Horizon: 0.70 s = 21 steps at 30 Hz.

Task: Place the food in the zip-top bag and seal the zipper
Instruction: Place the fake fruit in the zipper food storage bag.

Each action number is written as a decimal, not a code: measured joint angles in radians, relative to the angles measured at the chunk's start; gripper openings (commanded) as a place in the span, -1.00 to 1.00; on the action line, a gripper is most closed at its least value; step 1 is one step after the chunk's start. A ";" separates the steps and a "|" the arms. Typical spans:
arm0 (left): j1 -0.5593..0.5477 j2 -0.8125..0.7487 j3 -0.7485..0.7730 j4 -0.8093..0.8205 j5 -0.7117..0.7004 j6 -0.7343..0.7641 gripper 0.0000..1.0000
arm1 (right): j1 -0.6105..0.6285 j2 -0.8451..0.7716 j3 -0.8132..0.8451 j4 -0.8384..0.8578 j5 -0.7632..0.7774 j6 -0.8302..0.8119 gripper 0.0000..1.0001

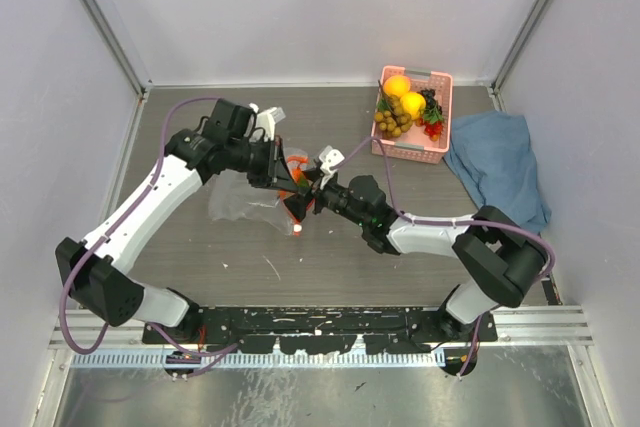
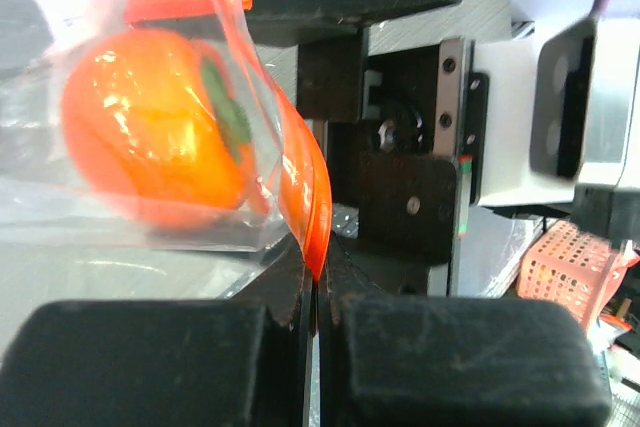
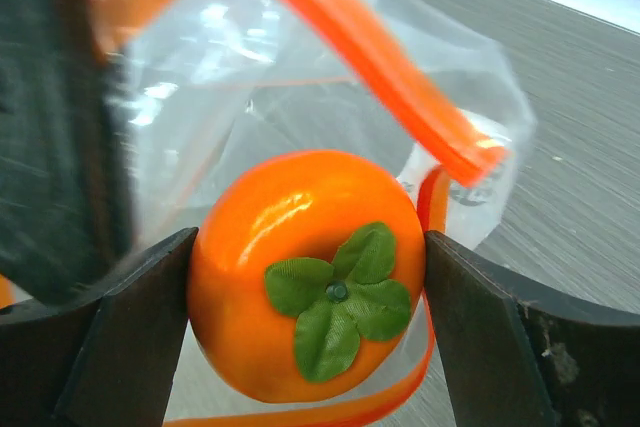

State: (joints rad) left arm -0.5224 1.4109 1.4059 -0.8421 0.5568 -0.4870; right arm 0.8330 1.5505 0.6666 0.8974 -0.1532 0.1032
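Observation:
The clear zip-top bag [image 1: 235, 205] hangs over the table, its mouth facing right. My left gripper [image 2: 316, 297] is shut on the orange-red zipper [image 2: 305, 187], pinching the strip and holding the mouth up. My right gripper [image 3: 308, 277] is shut on the orange-red fruit with a green top [image 3: 300, 267], with both fingers [image 3: 130, 337] against its sides. The fruit sits in the bag's mouth: the zipper [image 3: 380, 77] loops above and below it, and the left wrist view shows the fruit [image 2: 155, 137] through the plastic. The two grippers meet mid-table [image 1: 300, 192]. More food [image 1: 405, 105] lies in the basket.
A pink basket [image 1: 440, 82] stands at the back right with yellow and orange round fruits, a grape bunch and dark berries in it. A blue cloth [image 1: 497, 162] lies crumpled to its right. Walls close in the table at the left, back and right.

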 measured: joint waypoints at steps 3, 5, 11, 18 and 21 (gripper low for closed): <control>0.000 -0.013 0.000 -0.019 -0.031 0.008 -1.00 | -0.021 -0.032 -0.015 -0.049 0.041 0.002 0.53; 0.000 -0.019 -0.001 -0.028 -0.037 0.009 -1.00 | -0.044 -0.062 -0.015 -0.090 0.071 0.004 0.53; -0.001 -0.020 -0.017 -0.025 -0.029 0.010 -1.00 | -0.063 -0.144 -0.009 -0.234 0.175 -0.006 0.53; -0.001 -0.013 -0.037 -0.005 -0.013 0.004 -1.00 | -0.060 -0.210 0.014 -0.385 0.164 -0.062 0.53; -0.001 0.001 -0.059 0.025 0.006 -0.003 -1.00 | -0.063 -0.206 0.019 -0.398 0.082 -0.077 0.54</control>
State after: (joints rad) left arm -0.5236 1.4117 1.3468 -0.8173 0.5625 -0.4904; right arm 0.7704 1.3445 0.6857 0.4995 -0.0708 0.0257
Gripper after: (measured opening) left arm 0.006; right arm 0.909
